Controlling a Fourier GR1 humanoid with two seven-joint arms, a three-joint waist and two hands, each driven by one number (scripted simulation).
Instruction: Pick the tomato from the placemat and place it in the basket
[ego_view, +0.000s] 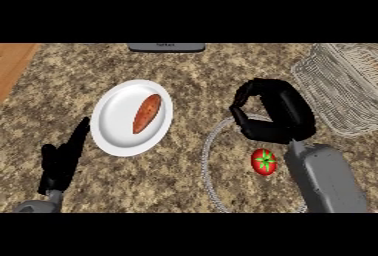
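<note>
Since the tomato (264, 161) sits on the placemat (210, 165), nothing is picked up yet. The right hand (272, 112) is above it, fingers curled on nothing. The left hand (65, 157) rests open. The basket (343, 90) waits nearby.

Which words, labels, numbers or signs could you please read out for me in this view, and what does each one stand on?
Only one text shows: a short dark marking on the grey device at the far edge of the counter, too small and blurred to read.
No text shows on the plate, sweet potato, tomato, placemat, basket or either hand.
</note>
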